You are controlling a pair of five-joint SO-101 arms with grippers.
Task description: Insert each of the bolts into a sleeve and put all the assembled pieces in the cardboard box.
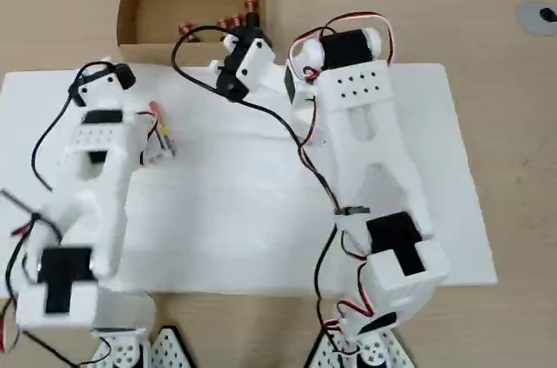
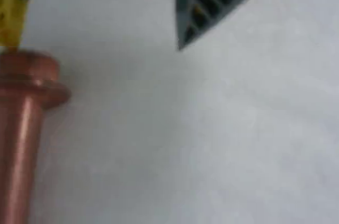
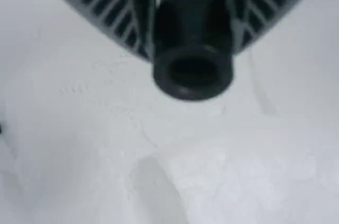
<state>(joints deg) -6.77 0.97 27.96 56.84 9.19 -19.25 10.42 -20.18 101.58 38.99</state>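
A copper bolt (image 2: 24,128) lies on the white mat (image 1: 244,194), its flanged head just below the yellow finger (image 2: 9,17) of my left gripper (image 2: 95,46). That gripper is open, with its dark ribbed finger (image 2: 212,1) well apart from the bolt. From above, the left gripper (image 1: 164,143) sits low at the mat's left with the bolt (image 1: 155,111) beside it. My right gripper (image 3: 193,49) is shut on a black sleeve (image 3: 193,70), whose open bore faces the camera. It hangs near the mat's far edge (image 1: 233,81), just in front of the cardboard box (image 1: 139,3).
Several copper-and-black assembled pieces (image 1: 222,24) lie along the box's near wall. Black and red cables (image 1: 296,137) trail across the mat's middle. A grey disc (image 1: 538,17) sits on the wooden table at the far right.
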